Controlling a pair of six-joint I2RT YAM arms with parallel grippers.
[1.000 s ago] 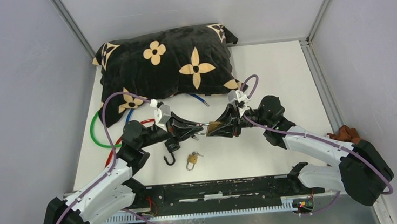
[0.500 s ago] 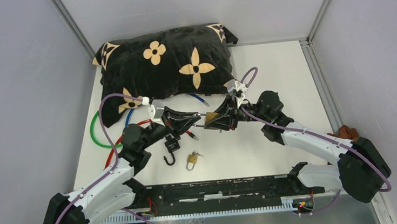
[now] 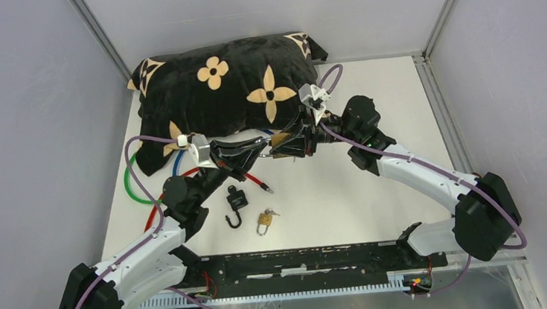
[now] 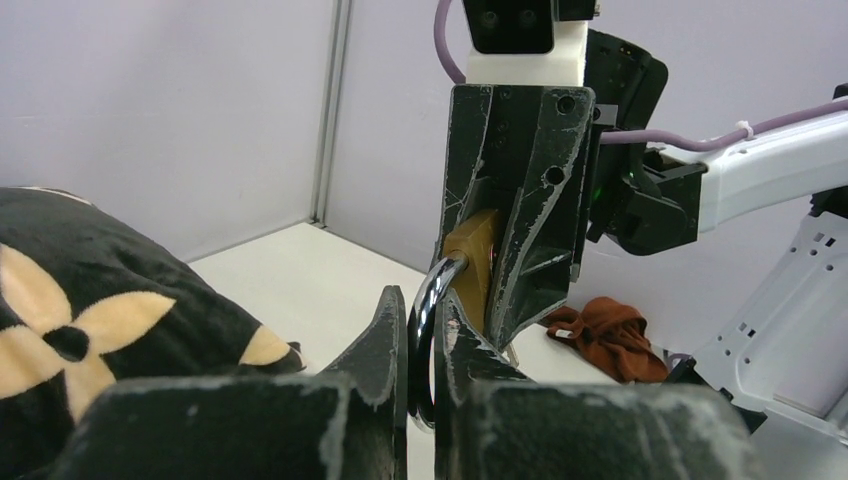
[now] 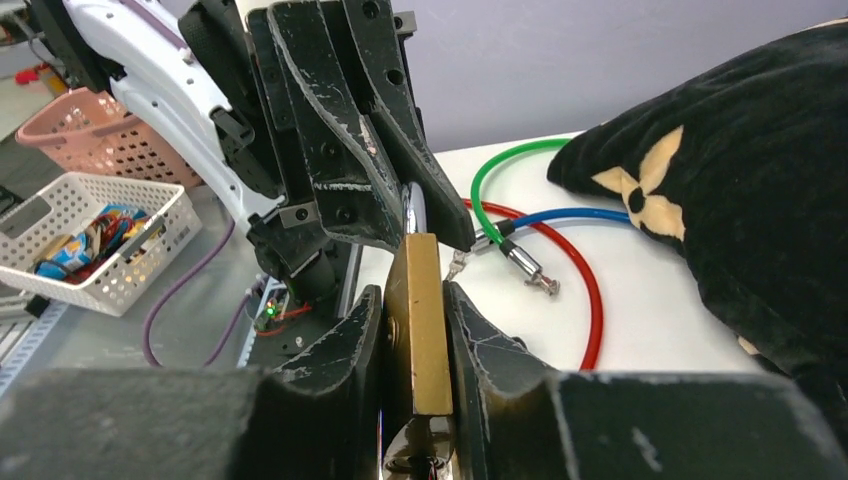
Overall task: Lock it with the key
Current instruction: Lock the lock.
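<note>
Right wrist shows brass padlock (image 5: 418, 330) between right jaws, shackle (image 4: 424, 305) between left jaws.

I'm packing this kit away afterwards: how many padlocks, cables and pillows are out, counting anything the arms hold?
Padlocks: 3 - held brass padlock, black padlock, small brass padlock
Cables: 3 - green cable, blue cable, red cable
Pillow: 1
Total: 7

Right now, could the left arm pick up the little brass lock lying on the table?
Probably not yet: nothing blocks the little brass lock, but the left end effector is shut on the shackle of the held lock.
</note>
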